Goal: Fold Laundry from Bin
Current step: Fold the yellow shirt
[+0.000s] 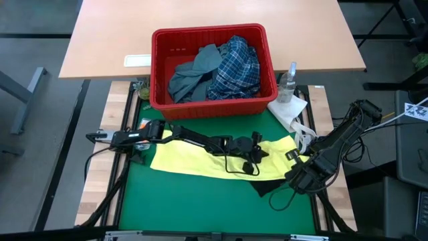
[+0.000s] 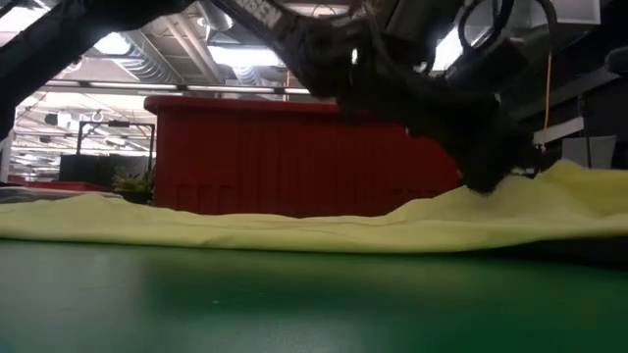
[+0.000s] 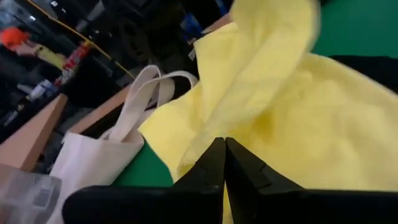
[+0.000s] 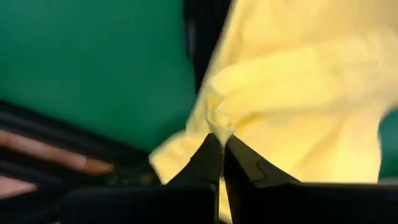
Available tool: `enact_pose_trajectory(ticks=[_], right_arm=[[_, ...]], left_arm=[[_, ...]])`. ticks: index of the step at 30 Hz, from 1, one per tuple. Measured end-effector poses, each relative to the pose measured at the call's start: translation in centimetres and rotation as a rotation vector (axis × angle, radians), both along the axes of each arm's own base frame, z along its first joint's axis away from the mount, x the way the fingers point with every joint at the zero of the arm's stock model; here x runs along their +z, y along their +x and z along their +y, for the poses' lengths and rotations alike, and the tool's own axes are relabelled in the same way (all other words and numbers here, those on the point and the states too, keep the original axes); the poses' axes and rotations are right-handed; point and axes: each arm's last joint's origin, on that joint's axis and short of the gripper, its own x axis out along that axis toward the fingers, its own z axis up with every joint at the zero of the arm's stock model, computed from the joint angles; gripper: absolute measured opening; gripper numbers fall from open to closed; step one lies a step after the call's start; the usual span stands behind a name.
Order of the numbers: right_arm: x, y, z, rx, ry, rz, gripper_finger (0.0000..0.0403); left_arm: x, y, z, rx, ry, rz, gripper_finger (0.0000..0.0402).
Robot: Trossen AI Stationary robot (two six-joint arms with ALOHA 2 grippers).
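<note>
The yellow garment point(image 1: 200, 161) lies spread across the green mat point(image 1: 194, 201), its right part resting on a dark garment point(image 1: 267, 188). My left gripper point(image 1: 257, 157) slants down from the table's left and is shut close to the yellow cloth right of its middle. My right gripper point(image 1: 297, 167) points down at the garment's right end and is shut on it. At the table's far edge stands the red bin point(image 1: 212, 100), holding a grey-blue garment point(image 1: 190, 73) and a plaid shirt point(image 1: 235, 67). My left gripper is close to a raised fold of the yellow garment point(image 3: 211, 134), with nothing between its two shut fingers. It comes slanting down from the table's left. The cloth rises in a hump at the fingers point(image 2: 486, 181) while the rest lies slack on the mat. My right gripper pinches a bunched fold at the yellow garment's right end point(image 4: 217, 121) between its two shut fingers, from above, pointing down. The cloth puckers at the fingertips. The rest of the garment lies on the mat and on the dark garment.
A white cloth bag with loop handles point(image 1: 294, 114) and a clear spray bottle point(image 1: 289, 80) stand right of the bin. Bare green mat lies toward the near edge. A wooden table point(image 1: 100, 40) stands beyond the bin.
</note>
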Motion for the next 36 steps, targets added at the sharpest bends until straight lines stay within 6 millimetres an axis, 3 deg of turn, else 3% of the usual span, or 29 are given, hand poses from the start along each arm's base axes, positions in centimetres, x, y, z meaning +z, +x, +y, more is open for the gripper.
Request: enact_pose_trajectory(ticks=[4,15,21,30,36], right_arm=[[0.0,-0.6,-0.5,-0.079,-0.046,0.069,0.0007],[0.0,-0.2,0.1,-0.079,0.039,0.054,0.0007],[0.0,-0.2,0.1,-0.104,0.04,0.069,0.0022],[0.0,-0.5,-0.2,-0.159,0.004,0.082,0.0127],[0.0,-0.7,-0.4,-0.159,-0.022,0.1,0.0158]], left_arm=[[1.1,-0.7,-1.5,-0.022,0.009,0.072,0.0001],[0.3,-2.0,-6.4,-0.074,0.046,0.175,0.0],[0.3,-2.0,-6.4,-0.05,0.026,0.179,0.0],[0.3,-2.0,-6.1,0.082,-0.058,0.162,0.0],[2.0,-3.6,-6.2,0.115,-0.192,0.316,0.0]])
